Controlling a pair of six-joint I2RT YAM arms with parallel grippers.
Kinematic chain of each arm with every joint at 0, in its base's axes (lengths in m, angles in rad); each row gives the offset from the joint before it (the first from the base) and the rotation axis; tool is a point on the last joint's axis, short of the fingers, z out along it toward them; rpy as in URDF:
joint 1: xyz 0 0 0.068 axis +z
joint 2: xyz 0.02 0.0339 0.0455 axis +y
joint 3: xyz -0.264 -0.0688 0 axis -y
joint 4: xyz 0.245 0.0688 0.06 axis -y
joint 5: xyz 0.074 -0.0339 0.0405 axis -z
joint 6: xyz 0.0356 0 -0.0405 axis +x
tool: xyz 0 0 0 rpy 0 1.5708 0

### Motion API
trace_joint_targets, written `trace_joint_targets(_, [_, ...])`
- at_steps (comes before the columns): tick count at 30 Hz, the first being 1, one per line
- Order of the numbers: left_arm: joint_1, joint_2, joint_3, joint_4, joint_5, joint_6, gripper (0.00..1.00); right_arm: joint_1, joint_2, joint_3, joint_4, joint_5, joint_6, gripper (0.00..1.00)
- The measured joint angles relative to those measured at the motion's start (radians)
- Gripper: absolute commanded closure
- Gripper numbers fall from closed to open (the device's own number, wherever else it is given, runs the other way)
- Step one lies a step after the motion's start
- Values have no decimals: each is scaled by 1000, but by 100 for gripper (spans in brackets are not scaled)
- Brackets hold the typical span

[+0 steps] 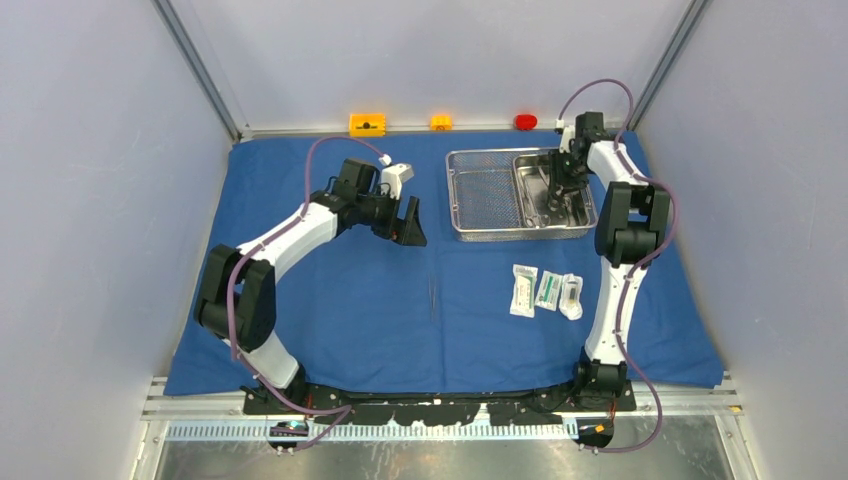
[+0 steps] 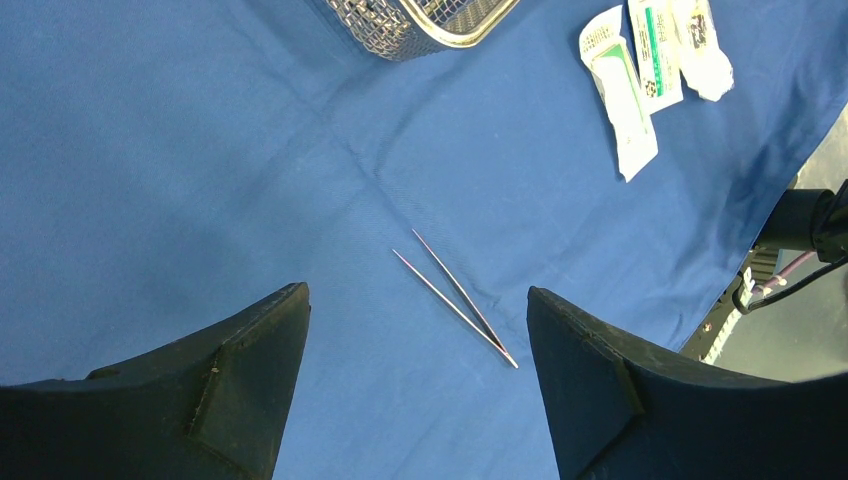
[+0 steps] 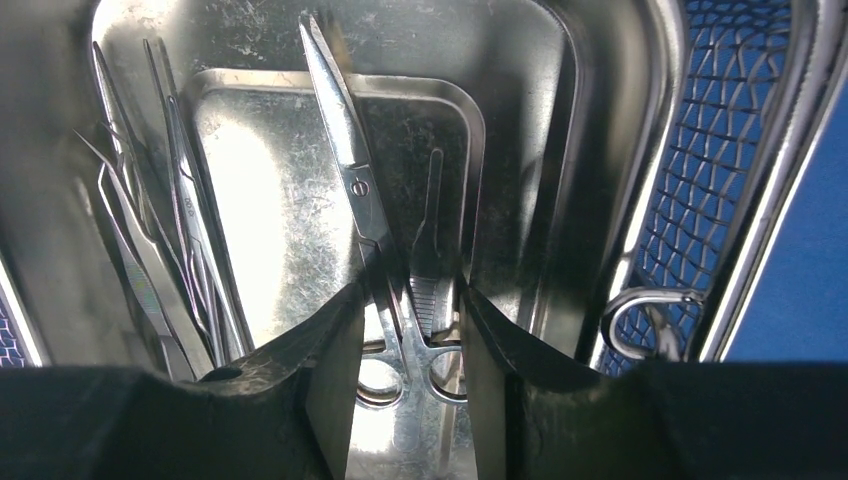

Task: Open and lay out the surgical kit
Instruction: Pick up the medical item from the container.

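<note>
Lower centre, my right tool [image 3: 410, 292] brackets the scissors [image 3: 358, 185]. It is still closing, not yet clenched; a lopsided pinch could swivel them loose.

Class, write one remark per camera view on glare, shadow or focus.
Top external view: soft, even light on the large blue cloth wrap. Left wrist view: slim metal tweezers sharp, left end effector's black fingers dim. Right wrist view: strong glare on the shiny steel tray, right end effector's black fingers in silhouette.
</note>
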Motion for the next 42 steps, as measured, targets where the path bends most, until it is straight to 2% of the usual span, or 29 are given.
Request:
trace_joint_targets(9, [0, 0, 1, -9, 0, 5, 19, -2, 23, 41, -32, -1, -19, 67])
trace_joint_targets(18, [0, 6, 38, -26, 0, 27, 19, -2, 23, 43, -40, 5, -51, 89])
trace_joint_targets(22, [0, 9, 49, -27, 0, 27, 19, -3, 23, 45, -43, 3, -52, 96])
trace_joint_targets(27, [0, 14, 49, -37, 0, 27, 19, -2, 22, 47, -49, -12, -47, 100])
trace_joint_targets(42, [0, 25, 49, -43, 2, 27, 19, -2, 11, 47, -64, -29, -41, 100])
